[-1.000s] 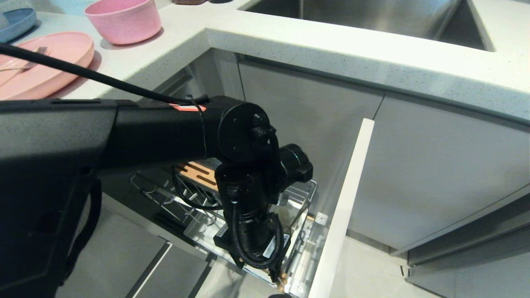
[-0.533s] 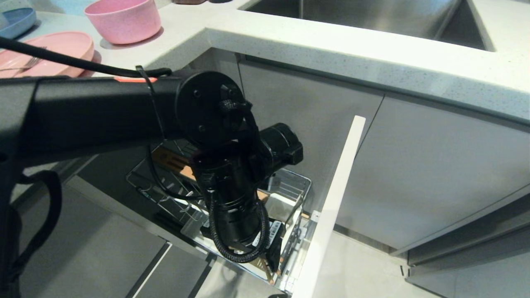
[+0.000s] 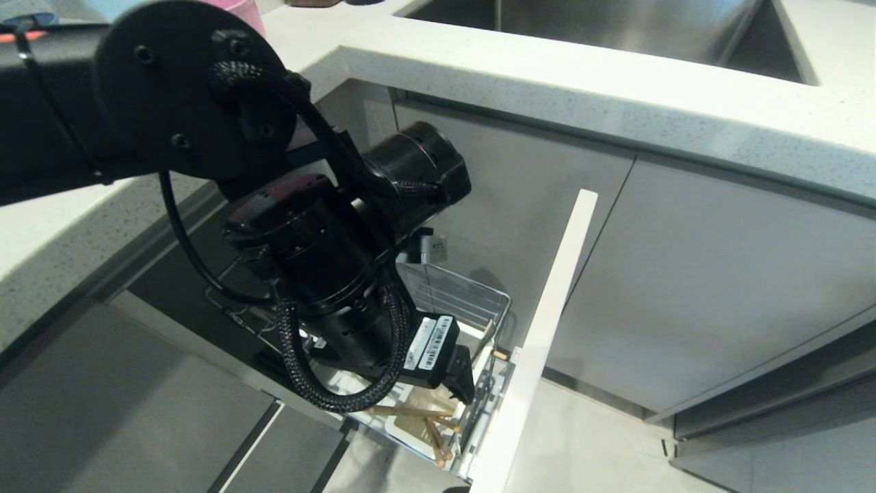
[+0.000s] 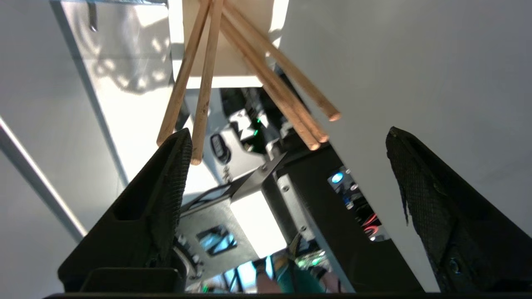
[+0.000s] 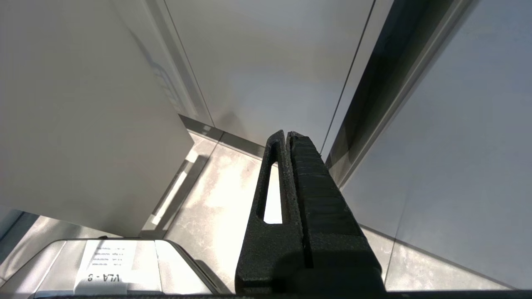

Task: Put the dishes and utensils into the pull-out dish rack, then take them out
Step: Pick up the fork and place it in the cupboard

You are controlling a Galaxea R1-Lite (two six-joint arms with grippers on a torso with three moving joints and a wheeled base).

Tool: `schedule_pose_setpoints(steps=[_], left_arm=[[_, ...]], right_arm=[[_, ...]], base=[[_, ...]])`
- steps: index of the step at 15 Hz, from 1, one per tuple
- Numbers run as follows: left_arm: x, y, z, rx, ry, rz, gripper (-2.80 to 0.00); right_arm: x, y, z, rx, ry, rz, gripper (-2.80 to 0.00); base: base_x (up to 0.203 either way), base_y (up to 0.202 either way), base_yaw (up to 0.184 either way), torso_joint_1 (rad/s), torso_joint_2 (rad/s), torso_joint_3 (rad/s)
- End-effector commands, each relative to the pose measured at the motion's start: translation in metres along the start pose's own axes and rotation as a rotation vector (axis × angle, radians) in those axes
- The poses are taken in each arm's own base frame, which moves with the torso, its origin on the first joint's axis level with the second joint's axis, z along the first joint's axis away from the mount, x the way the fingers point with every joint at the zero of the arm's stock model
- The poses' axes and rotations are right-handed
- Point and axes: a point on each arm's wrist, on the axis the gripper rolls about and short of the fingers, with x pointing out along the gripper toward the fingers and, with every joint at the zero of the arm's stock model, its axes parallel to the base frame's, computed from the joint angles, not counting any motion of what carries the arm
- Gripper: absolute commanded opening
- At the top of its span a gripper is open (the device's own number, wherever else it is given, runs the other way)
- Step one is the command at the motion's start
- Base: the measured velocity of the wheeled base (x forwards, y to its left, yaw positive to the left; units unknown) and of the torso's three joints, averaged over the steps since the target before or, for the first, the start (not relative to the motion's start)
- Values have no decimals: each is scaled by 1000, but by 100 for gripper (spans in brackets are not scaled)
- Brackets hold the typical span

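Speckled white stone counter point(image 3: 616, 89) wraps a steel sink point(image 3: 602, 31) above flat grey cabinet fronts point(image 3: 718, 274), with pale tile floor point(image 3: 602, 452) below. From the corner cabinet a chrome wire dish rack point(image 3: 465, 301) stands pulled out, its white front panel point(image 3: 547, 329) swung toward the camera. Above the rack's front end hangs the left gripper point(image 4: 286, 137), tips pointing down and fingers spread wide, nothing between them. Just beyond those tips, wooden chopsticks point(image 4: 266, 74) stand loose in the white utensil caddy point(image 3: 410, 428), fanned into 2 leaning groups whose upper ends reach toward the fingers; 1 stick end sits right beside the ridged pad of 1 finger point(image 4: 166, 195), though whether it touches cannot be told. In the head view the black left arm point(image 3: 321, 274) covers most of the rack, and the chopsticks show under the wrist. A sliver of the pink bowl point(image 3: 250, 17) peeks over the arm's elbow on the counter, far up and back from the gripper. Off to the side, the right gripper point(image 5: 289, 135) hangs idle with fingers pressed together, facing grey cabinet doors and floor tile.
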Motion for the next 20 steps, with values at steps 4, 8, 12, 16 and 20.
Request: schedule_pose_setpoints(steps=[4, 8, 12, 16, 20], left_arm=[[-18, 3, -5, -52, -88, 9, -280], [-22, -12, 0, -139, -187, -61, -280], [-26, -20, 0, -159, -225, -113, -280], [-29, -30, -2, -181, -247, -165, -280], [-27, -37, -5, -176, -241, -177, -280]], right_arm=[[0, 0, 0, 0, 1, 0, -280], [0, 0, 0, 0, 1, 0, -280], [0, 0, 0, 0, 2, 0, -280], [0, 0, 0, -1, 2, 0, -280], [0, 0, 0, 0, 2, 0, -280]], base=[[0, 0, 0, 0, 0, 0], [0, 0, 0, 0, 0, 0], [0, 0, 0, 0, 0, 0], [0, 0, 0, 0, 0, 0], [0, 0, 0, 0, 0, 0]])
